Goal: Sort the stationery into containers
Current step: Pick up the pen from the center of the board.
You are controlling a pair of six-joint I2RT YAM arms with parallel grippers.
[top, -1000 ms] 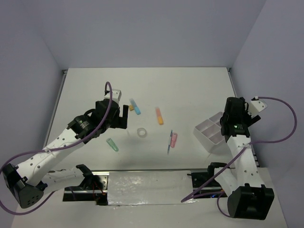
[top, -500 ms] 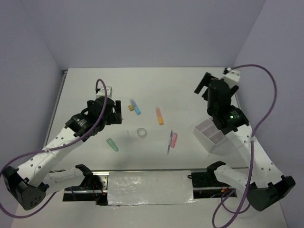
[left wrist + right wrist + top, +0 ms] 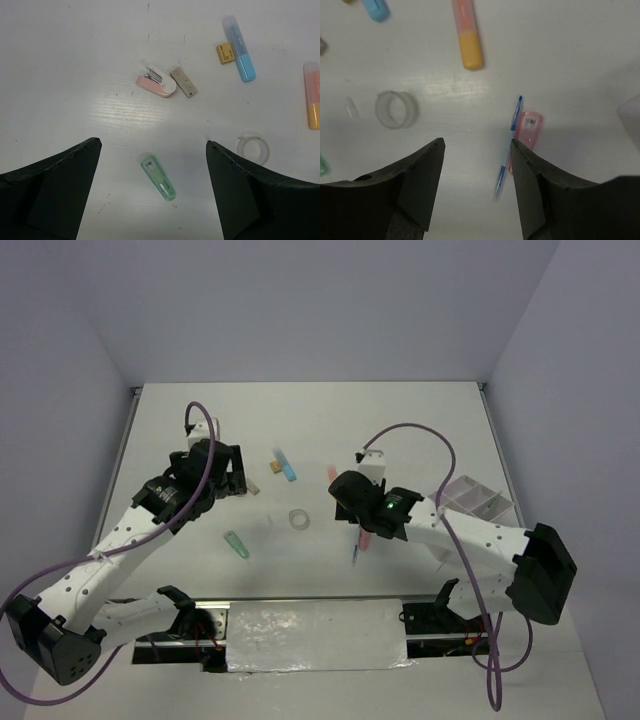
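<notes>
The thin blue pen [image 3: 509, 145] lay on the counter [image 3: 570, 60] just beside the pink marker [image 3: 526, 134], long axis running 1 to 7 o'clock, under the right pincer [image 3: 476, 145], spread and empty; the left pincer [image 3: 153, 145] gaped wide, empty.

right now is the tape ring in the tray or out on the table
Out: the tape ring lies on the table, well left of the tray.
</notes>
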